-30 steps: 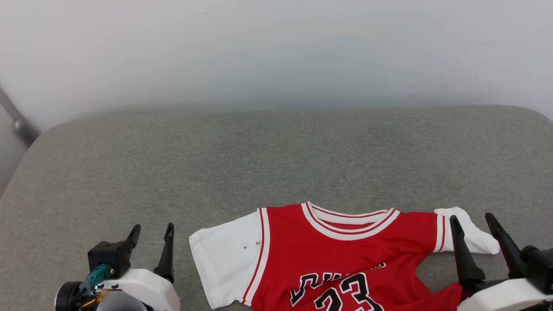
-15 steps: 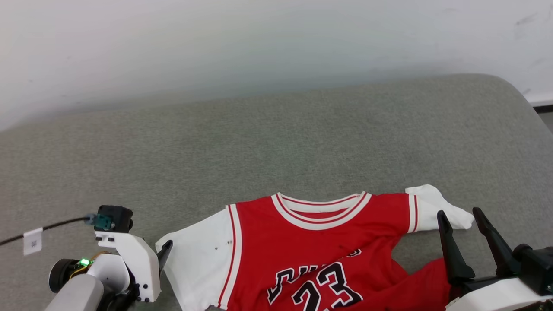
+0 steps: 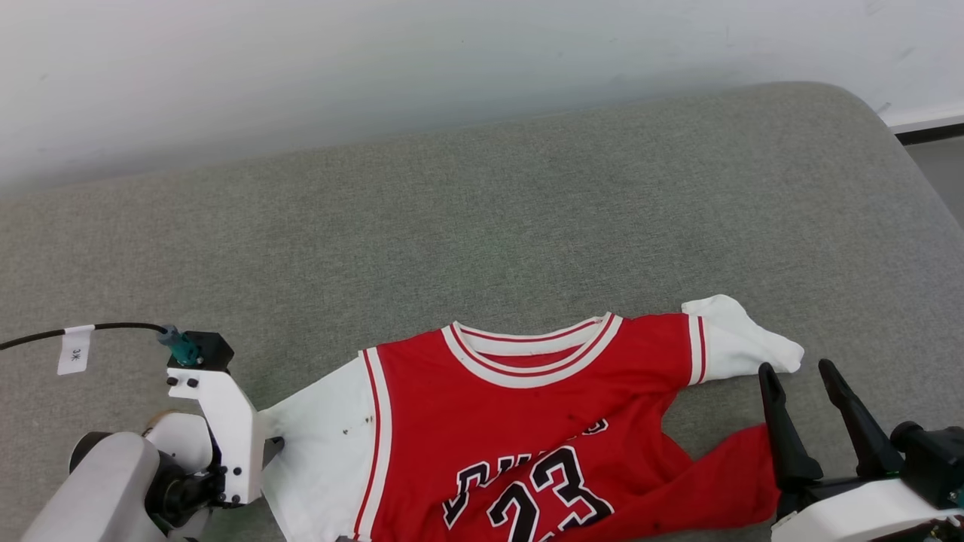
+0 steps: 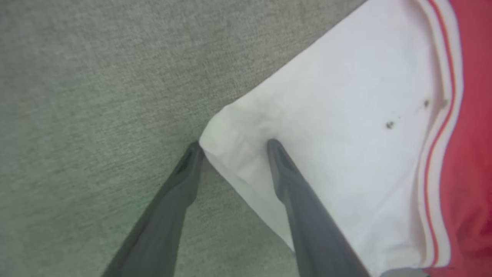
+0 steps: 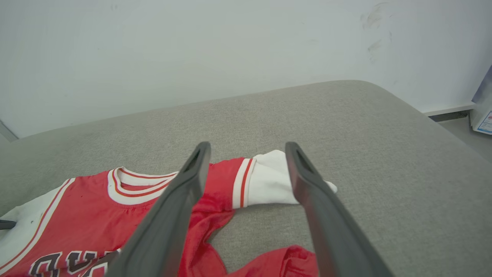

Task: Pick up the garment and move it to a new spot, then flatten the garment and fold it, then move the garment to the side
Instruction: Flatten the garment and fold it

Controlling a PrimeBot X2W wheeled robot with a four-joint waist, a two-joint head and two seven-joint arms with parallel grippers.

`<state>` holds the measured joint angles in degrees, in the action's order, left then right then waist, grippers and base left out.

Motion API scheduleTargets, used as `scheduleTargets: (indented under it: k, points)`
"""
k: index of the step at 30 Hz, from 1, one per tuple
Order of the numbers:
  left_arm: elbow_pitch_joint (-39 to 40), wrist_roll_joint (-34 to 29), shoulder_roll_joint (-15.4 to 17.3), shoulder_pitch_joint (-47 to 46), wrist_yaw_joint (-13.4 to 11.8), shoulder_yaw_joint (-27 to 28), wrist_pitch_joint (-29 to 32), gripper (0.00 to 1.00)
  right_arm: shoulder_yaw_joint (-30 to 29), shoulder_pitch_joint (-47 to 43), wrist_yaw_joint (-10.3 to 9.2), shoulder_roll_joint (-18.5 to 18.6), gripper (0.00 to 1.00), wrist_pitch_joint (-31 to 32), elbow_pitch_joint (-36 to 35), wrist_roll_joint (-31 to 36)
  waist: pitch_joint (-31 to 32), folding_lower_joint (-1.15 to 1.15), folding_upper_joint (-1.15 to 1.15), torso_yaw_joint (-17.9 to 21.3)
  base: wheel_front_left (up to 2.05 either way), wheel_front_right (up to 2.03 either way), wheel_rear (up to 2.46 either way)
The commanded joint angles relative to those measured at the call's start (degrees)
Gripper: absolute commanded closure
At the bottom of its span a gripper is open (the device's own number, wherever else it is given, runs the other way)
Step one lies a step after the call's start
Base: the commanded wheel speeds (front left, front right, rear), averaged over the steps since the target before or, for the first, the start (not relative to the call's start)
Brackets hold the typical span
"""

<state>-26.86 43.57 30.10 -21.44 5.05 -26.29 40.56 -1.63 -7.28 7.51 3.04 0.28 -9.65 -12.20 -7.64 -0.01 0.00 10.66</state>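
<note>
The garment (image 3: 527, 421), a red jersey with white sleeves and the number 23, lies face up on the grey cushion (image 3: 482, 226), its lower right part rumpled. My left gripper (image 3: 267, 444) points down at the corner of the jersey's left sleeve. In the left wrist view it (image 4: 234, 144) is open and straddles that white sleeve (image 4: 346, 115) corner, one finger on the cushion and one on the cloth. My right gripper (image 3: 797, 367) is open, just short of the other sleeve (image 3: 742, 342) and above the red hem. The right wrist view shows its fingers (image 5: 177, 207) spread with nothing between them.
A white wall (image 3: 452, 60) runs behind the cushion. The cushion's rounded right edge (image 3: 904, 150) drops to the floor (image 3: 941, 165). A black cable with a white tag (image 3: 75, 350) trails from my left wrist. Bare cushion stretches behind and left of the jersey.
The head camera has swung right and down. My left arm has turned over and brought its open gripper down onto the left sleeve corner. The right gripper stays open.
</note>
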Motion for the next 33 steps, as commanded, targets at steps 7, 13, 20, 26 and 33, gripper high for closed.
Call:
scheduleTargets:
  k: [7,13,20,26,33]
  points:
    - [0.2,-0.1,-3.6,5.1,-1.6,-1.3,-3.0,1.0,-2.5,1.4,-0.04,-0.2,0.0,2.5,0.7,-1.7,0.2,0.01,0.0,-1.3,0.0,0.0,0.0]
    - [4.8,-1.8,-3.4,4.0,-4.4,1.8,-11.7,1.0,-8.6,3.1,-0.04,3.0,0.0,11.3,5.1,-6.3,0.5,0.01,0.0,-3.9,0.0,0.0,0.0]
    - [12.8,-4.3,-3.8,4.4,-6.5,2.2,-17.0,1.0,-16.9,9.5,-0.03,9.2,0.0,30.7,14.3,-11.9,-1.0,0.01,0.0,-7.4,0.0,0.0,0.0]
    - [18.9,-6.3,-4.4,2.9,-7.5,1.4,-18.7,1.0,-19.7,17.9,-0.03,12.3,0.0,44.6,20.6,-12.7,-3.8,0.01,0.0,-10.0,0.0,0.0,0.0]
    - [23.4,-7.7,-4.6,1.8,-9.0,1.2,-19.5,1.0,-20.1,25.5,-0.03,13.1,0.0,50.2,27.2,-10.9,-7.5,0.01,0.0,-12.2,0.0,0.0,0.0]
